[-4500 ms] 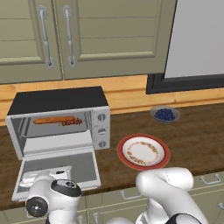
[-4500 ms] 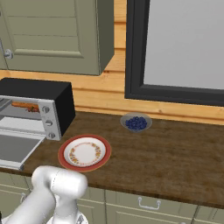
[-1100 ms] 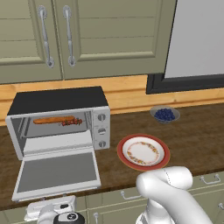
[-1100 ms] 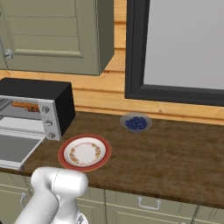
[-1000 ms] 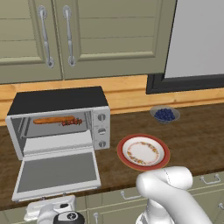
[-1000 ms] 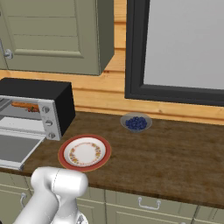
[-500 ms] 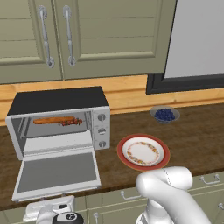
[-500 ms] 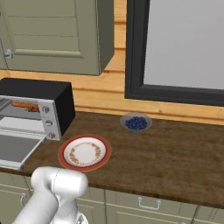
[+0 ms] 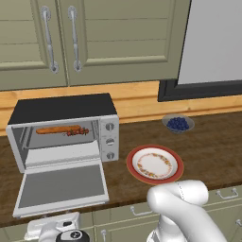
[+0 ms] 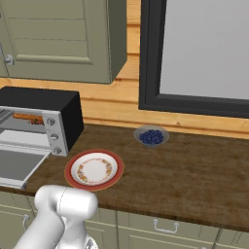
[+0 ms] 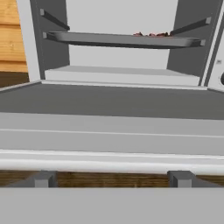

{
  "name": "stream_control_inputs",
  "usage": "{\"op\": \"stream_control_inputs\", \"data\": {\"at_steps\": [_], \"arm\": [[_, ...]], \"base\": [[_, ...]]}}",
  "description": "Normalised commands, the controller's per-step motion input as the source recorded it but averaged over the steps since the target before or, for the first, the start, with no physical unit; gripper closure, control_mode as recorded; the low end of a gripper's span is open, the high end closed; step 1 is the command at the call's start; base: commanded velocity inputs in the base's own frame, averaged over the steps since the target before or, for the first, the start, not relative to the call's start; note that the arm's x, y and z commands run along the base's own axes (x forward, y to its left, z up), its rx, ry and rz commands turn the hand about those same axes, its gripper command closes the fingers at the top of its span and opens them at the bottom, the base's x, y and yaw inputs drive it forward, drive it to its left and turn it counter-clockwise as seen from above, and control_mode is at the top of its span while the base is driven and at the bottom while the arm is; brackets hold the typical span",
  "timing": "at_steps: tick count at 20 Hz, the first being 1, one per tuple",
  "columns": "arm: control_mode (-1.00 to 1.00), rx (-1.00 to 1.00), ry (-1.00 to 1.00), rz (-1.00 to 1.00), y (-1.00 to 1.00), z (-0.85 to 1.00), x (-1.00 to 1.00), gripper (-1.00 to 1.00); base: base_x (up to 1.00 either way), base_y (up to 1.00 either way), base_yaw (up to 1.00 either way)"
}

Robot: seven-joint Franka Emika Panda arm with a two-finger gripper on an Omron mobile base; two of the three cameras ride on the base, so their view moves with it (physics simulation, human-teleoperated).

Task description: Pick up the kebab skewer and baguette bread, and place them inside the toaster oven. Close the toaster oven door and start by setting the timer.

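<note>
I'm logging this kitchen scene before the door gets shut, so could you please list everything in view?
toaster oven: one, silver with black top, on the counter's left end.
toaster oven door: one, silver frame with grey glass, dropped open flat.
baguette bread: one, golden-orange, on the oven's rack.
kebab skewer: one, dark red chunks, on the rack at the baguette's right end.
plate: one, red rim and white centre, on the counter right of the oven.
bowl of blueberries: one, grey bowl, blue berries, near the back wall.
cabinets: green doors, above the counter.
gripper: one, dark tips, open, just before the lowered door's front edge.
</note>
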Motion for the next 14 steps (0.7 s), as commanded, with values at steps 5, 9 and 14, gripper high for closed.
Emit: {"op": "stream_control_inputs", "data": {"at_steps": [5,9,14], "arm": [[-1.0,0.0,0.0,0.0,0.05,-0.09,0.0,-1.0],[-1.0,0.0,0.0,0.0,0.03,-0.04,0.0,-1.0],[-1.0,0.0,0.0,0.0,0.08,-0.1,0.0,-1.0]], "base": [[0.0,0.0,0.0],[0.0,0.0,0.0],[0.0,0.0,0.0]]}}
